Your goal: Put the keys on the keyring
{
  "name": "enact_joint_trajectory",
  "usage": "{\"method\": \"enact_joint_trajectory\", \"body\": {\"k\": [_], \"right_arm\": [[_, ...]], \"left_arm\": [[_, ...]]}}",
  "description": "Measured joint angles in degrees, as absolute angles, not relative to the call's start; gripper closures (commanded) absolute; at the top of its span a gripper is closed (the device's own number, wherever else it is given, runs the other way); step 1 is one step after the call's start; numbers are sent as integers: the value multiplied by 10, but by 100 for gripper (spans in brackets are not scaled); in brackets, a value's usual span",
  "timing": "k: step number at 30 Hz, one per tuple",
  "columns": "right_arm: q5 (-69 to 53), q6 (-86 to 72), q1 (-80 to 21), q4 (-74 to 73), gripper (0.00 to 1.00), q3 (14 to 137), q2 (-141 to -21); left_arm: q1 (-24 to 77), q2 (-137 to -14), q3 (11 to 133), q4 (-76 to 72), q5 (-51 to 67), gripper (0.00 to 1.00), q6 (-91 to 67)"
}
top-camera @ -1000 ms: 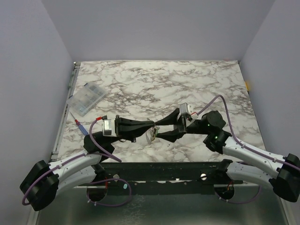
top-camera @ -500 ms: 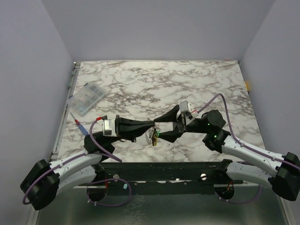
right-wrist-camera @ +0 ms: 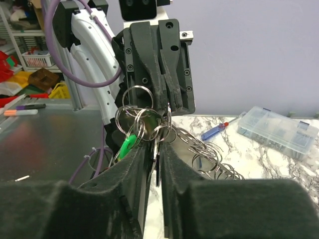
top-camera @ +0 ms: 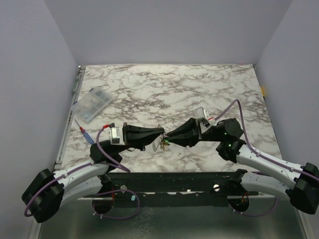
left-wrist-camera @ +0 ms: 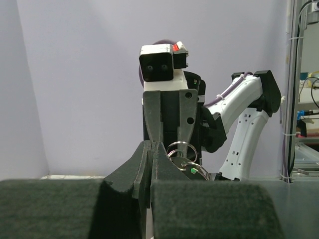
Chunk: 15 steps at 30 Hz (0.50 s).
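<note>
Both grippers meet tip to tip above the table's front middle. My left gripper [top-camera: 159, 133] is shut on a silvery keyring [left-wrist-camera: 181, 149] of a hanging bunch of rings and keys [top-camera: 162, 143]. My right gripper [top-camera: 168, 139] faces it and is closing on a thin key blade [right-wrist-camera: 159, 164] of the same bunch. In the right wrist view several linked rings [right-wrist-camera: 135, 115] and a green key head [right-wrist-camera: 127, 146] hang under the left gripper's fingertips [right-wrist-camera: 166, 102]. In the left wrist view my left gripper [left-wrist-camera: 151, 149] has its jaws pressed together, with the rings just beyond.
A chain of spare silvery rings [right-wrist-camera: 212, 155] hangs above the marble table [top-camera: 199, 89] under the grippers. A clear compartment box [top-camera: 91, 105] and a red-and-blue screwdriver [top-camera: 83, 131] lie at the left edge; both show in the right wrist view, box [right-wrist-camera: 278, 132], screwdriver [right-wrist-camera: 218, 130].
My right gripper has risen slightly while staying at the bunch. The bunch has shifted a little with it. The left arm has hardly moved.
</note>
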State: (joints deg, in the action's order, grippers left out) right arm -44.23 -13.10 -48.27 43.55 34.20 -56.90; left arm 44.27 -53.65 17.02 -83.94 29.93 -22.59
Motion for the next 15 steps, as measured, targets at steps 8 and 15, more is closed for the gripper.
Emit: {"method": "enact_joint_trajectory", "body": {"k": [8, 15], "right_arm": [[-441, -137, -483, 439, 53, 337, -590], [-429, -140, -483, 440, 78, 336, -610]], "left_arm": [[443, -536, 170, -839, 297, 100, -224], [443, -536, 170, -839, 291, 100, -225]]}}
